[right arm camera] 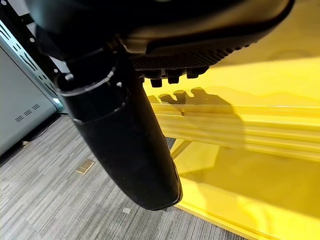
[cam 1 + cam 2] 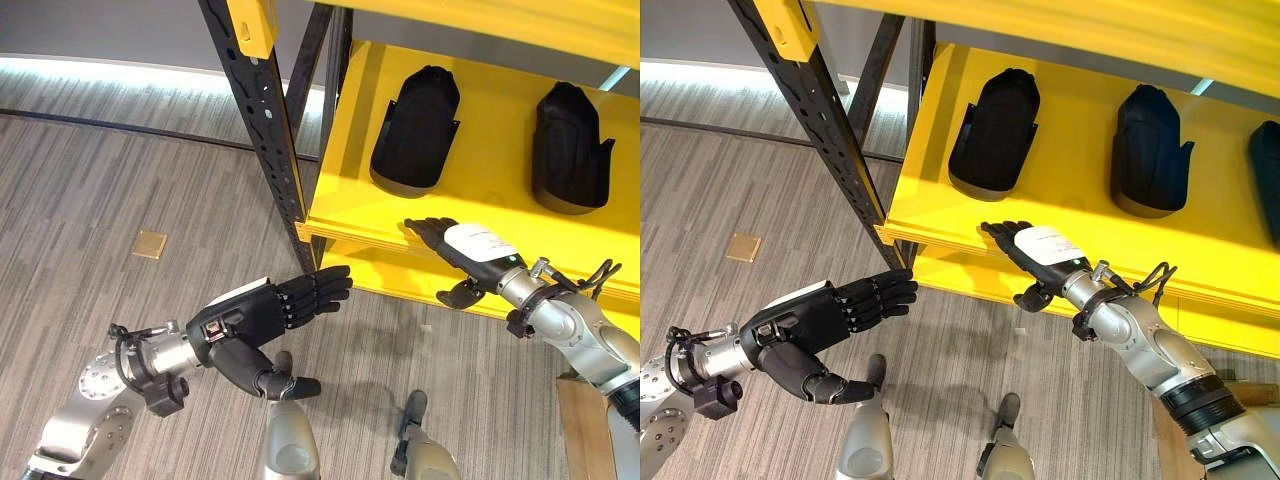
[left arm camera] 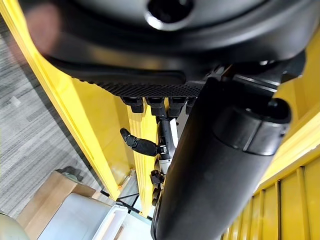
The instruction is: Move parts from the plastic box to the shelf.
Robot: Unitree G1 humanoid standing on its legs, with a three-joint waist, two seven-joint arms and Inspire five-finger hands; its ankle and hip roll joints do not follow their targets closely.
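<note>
Two black moulded parts [image 2: 416, 130] [image 2: 570, 148] lie on the yellow shelf board [image 2: 480, 215]; in the right eye view the edge of a third part [image 2: 1266, 180] shows at the far right. My right hand [image 2: 462, 252] reaches over the shelf's front edge, fingers straight, palm down and empty, in front of the left part and apart from it. My left hand [image 2: 262, 318] hangs over the floor below the shelf's left corner, fingers straight and pointing toward the shelf, thumb down, holding nothing.
A black perforated upright [image 2: 262, 130] with a diagonal brace stands at the shelf's left corner. A lower yellow shelf [image 2: 400, 275] runs beneath. Grey plank floor with a small brass plate [image 2: 150, 244] lies to the left. A wooden edge [image 2: 580, 420] shows at the lower right.
</note>
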